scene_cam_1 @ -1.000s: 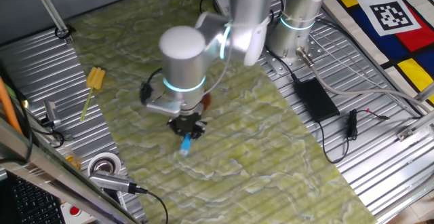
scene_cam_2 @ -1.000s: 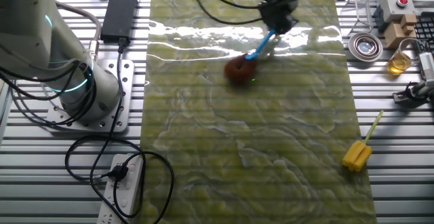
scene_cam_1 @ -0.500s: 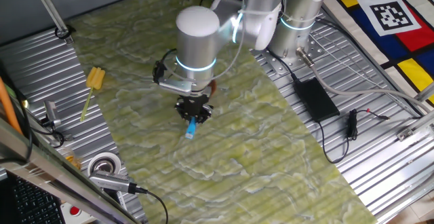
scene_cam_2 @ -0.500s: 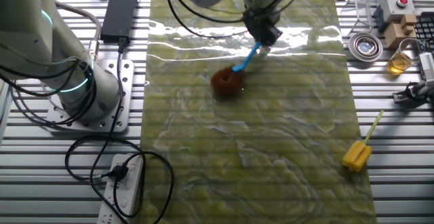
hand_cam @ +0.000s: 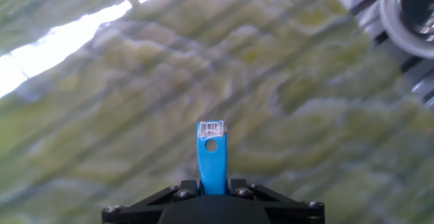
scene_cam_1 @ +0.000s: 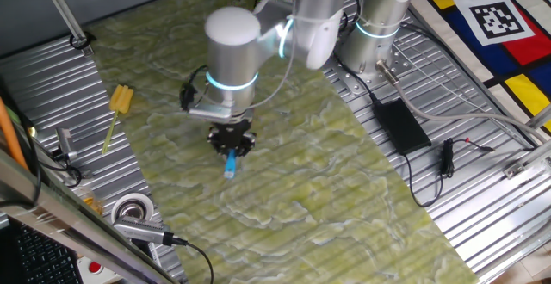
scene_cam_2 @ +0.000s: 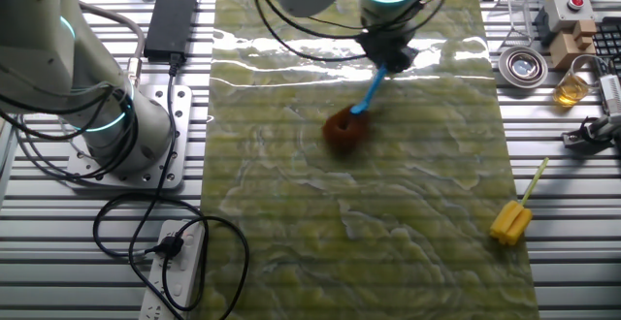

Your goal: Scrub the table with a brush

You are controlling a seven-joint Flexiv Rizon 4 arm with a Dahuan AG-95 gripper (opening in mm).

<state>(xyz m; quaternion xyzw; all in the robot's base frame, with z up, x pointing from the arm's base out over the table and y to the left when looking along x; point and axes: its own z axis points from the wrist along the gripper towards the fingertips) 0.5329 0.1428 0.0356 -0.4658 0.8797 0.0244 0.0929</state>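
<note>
1. Fingers of the gripper (scene_cam_2: 386,60) are seen pinched on the light-blue handle of the brush (scene_cam_2: 351,121); in the hand view the handle is clamped between the black jaws of the gripper (hand_cam: 211,187).
2. In the other fixed view, the brush is held slanted: its long axis runs from the gripper down to the reddish-brown bristle tuft, which is pressed on the table (scene_cam_2: 408,213) near the middle of the marbled surface.
3. In one fixed view, the free handle end of the brush (scene_cam_1: 231,167) is seen poking out below the gripper (scene_cam_1: 232,144), over the table (scene_cam_1: 344,206).
4. A glass cup holding yellowish liquid (scene_cam_2: 572,85) is seen on the ribbed metal, beside a round metal dish (scene_cam_2: 522,65) whose contents cannot be made out.
</note>
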